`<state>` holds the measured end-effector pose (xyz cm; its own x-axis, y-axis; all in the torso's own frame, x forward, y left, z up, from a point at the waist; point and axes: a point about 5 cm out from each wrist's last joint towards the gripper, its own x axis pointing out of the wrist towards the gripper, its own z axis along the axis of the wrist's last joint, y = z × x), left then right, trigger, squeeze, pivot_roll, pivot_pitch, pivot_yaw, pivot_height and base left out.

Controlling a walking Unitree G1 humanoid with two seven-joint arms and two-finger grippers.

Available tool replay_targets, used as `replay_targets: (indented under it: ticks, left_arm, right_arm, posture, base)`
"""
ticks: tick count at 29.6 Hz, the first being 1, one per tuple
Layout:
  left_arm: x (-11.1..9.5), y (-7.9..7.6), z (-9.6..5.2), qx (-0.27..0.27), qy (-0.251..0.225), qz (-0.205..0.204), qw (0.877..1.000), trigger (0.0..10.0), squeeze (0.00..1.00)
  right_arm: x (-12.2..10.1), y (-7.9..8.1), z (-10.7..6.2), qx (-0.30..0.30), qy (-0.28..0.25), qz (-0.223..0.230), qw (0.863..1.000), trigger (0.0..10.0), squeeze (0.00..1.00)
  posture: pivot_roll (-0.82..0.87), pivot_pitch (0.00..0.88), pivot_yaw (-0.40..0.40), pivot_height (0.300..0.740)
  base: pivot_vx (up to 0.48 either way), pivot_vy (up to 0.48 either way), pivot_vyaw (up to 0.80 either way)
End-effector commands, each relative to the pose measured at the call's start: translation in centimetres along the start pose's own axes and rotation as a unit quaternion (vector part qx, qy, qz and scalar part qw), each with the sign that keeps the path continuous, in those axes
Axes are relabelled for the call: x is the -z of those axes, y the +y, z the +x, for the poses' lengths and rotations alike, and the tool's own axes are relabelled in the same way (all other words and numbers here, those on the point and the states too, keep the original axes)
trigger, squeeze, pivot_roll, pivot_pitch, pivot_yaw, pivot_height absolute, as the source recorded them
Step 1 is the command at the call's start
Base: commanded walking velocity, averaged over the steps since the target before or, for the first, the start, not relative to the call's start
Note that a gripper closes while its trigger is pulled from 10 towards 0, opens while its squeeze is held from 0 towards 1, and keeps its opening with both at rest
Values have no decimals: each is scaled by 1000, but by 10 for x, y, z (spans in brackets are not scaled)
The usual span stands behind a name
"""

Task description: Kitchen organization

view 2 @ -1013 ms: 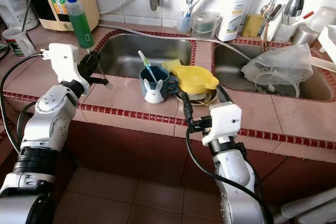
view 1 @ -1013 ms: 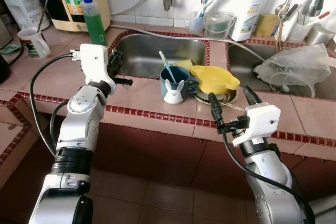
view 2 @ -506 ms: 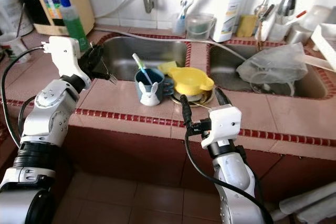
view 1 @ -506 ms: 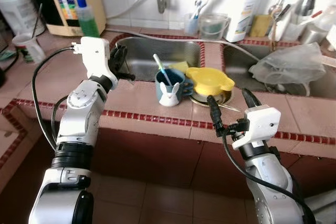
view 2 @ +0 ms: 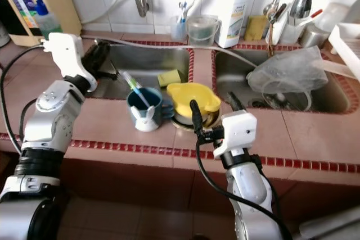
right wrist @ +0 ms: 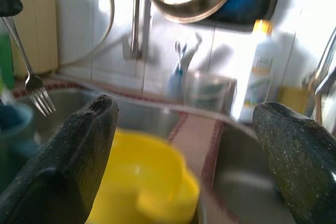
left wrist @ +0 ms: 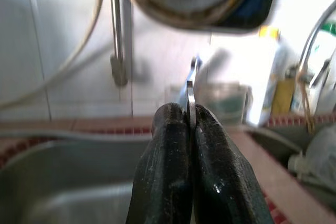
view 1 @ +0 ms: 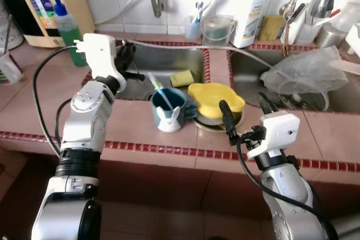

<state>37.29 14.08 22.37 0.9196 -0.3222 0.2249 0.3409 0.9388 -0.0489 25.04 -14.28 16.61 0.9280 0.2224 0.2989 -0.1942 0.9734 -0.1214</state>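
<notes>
The left tool (view 1: 128, 68) is raised at the left edge of the left sink basin (view 1: 169, 63). Its two black fingers (left wrist: 173, 171) are pressed together on a thin metal fork (right wrist: 32, 80). In the left wrist view the flat metal handle stands edge-on between the fingertips. In the right wrist view the fork hangs with its prongs pointing down, above the left basin.

The right tool (view 1: 244, 113) is lower, at the front edge of the tiled worktop (view 1: 129, 127), with its fingers wide apart and nothing between them. It points toward the yellow bowl (view 1: 215, 98), which sits just in front of it on a metal dish, between the two basins.

Just to the left of the yellow bowl, touching it or almost, is a blue mug (view 1: 169, 109) with a white rabbit figure on the front. A toothbrush-like stick (view 1: 159, 89) leans in the mug. The mug is to the right of the left tool and nearer to the robot, well apart from the fork.

A yellow sponge (view 1: 181, 77) lies in the left basin. A clear plastic bag (view 1: 312, 71) lies over the right sink basin (view 1: 253, 77). A green bottle (view 1: 67, 29) stands on the worktop behind the left tool, and a white bottle (view 1: 247, 9) stands against the tiled wall.
</notes>
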Motion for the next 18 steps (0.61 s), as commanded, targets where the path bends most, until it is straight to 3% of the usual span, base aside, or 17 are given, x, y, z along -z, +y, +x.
replay_targets:
  ticks: [1,4,9,18]
  left_arm:
    - [-10,7,-1,-6,-14,12,1000,10000,0]
    - [-10,6,0,-8,-19,1,1000,10000,0]
    - [-6,5,2,-12,-11,33,999,10000,0]
    - [6,-8,10,22,-2,43,999,10000,0]
  right_arm:
    - [-5,6,2,-10,-11,9,1000,10000,0]
    - [-6,6,1,-12,-10,10,1000,10000,0]
    - [-5,9,-3,-20,-4,13,1000,10000,0]
    - [-6,21,-15,-58,16,30,998,10000,0]
  posture:
    - [-188,36,46,711]
    - [-190,41,46,711]
    - [-193,51,44,711]
    - [-214,87,37,711]
  base:
    - [0,0,0]
    - [0,0,0]
    - [0,0,0]
    - [0,0,0]
